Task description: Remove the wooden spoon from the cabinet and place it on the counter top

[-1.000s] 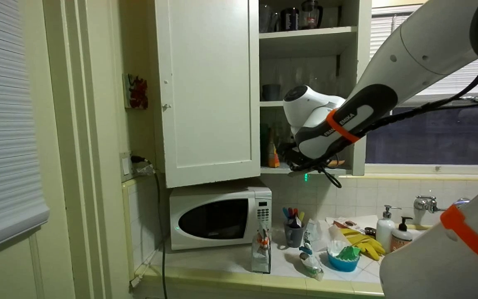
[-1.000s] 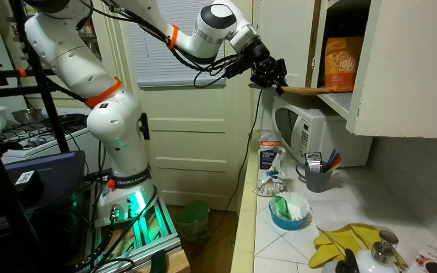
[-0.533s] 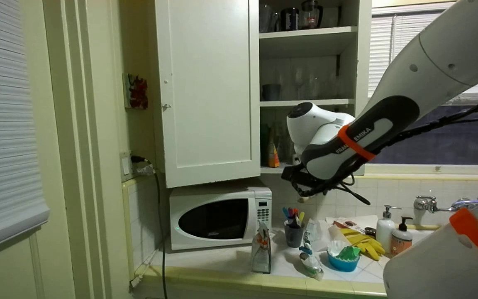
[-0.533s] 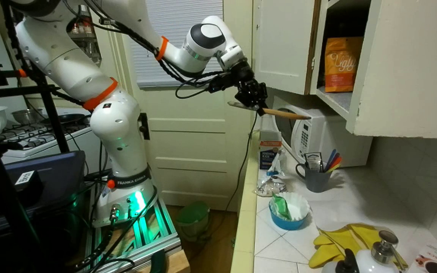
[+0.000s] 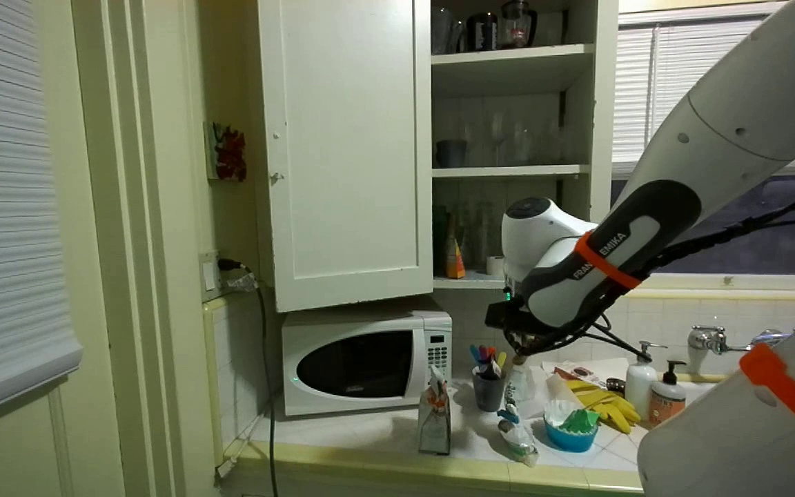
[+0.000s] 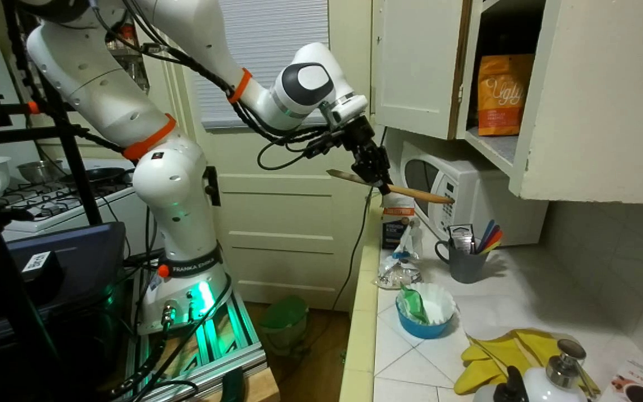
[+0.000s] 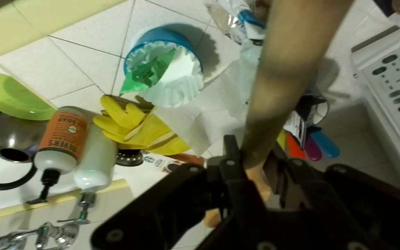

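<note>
The wooden spoon [image 6: 422,195] is held crosswise in the air, below and outside the cabinet, slightly tilted. My gripper [image 6: 383,188] is shut on its middle. In the wrist view the spoon [image 7: 290,69] runs up blurred from between the fingertips [image 7: 254,151]. In an exterior view the arm hides most of the gripper and spoon. The white cabinet [image 6: 600,100] stands open, its door [image 5: 349,152] swung to the side; its shelves hold glasses and dark ware. The pale counter top [image 6: 411,363] lies below the spoon, with a gap between; it also shows in the wrist view [image 7: 82,66].
On the counter stand a white microwave [image 6: 500,195], a grey mug [image 6: 466,265] with colourful handles, a bag [image 6: 397,223], a blue bowl [image 6: 425,329] with paper liners, yellow gloves [image 6: 514,357] and soap bottles [image 5: 641,379]. An orange bag [image 6: 503,95] sits in the cabinet.
The spoon has come out of the cabinet in my gripper, back and then down. It is now lower, in front of the microwave. The grip has stayed shut on it.
</note>
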`<state>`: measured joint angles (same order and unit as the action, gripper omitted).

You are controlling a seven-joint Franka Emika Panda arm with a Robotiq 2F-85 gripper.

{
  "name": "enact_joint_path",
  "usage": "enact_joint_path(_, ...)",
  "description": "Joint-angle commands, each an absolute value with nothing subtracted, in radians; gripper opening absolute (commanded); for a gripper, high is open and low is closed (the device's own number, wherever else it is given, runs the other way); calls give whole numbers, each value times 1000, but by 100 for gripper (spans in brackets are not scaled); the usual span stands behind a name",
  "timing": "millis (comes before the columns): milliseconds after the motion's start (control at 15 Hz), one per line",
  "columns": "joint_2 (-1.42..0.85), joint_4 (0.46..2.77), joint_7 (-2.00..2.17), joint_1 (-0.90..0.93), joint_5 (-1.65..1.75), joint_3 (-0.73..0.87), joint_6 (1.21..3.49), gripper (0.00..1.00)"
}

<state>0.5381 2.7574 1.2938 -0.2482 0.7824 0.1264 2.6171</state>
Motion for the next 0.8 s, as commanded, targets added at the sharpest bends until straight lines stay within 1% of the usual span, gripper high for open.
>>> enact_joint_path(0,431,2753,1086,-260,721,174,2789,6)
enact_joint_path(133,382,2747,1000,-285,666,176,2827,6)
enact_joint_path(200,435,2756,1084,-262,712,171,2776,22)
enact_joint_path(333,396,2751,1033,-277,688,176,2802,22)
enact_joint_path(400,387,2748,1029,-279,686,176,2804,6)
enact_joint_path(467,379,2746,1019,-359,677,99,2830,6)
enact_joint_path(667,311,2720,921,-387,679,106,2881,6)
enact_joint_path(733,287,2705,921,-365,725,146,2887,6)
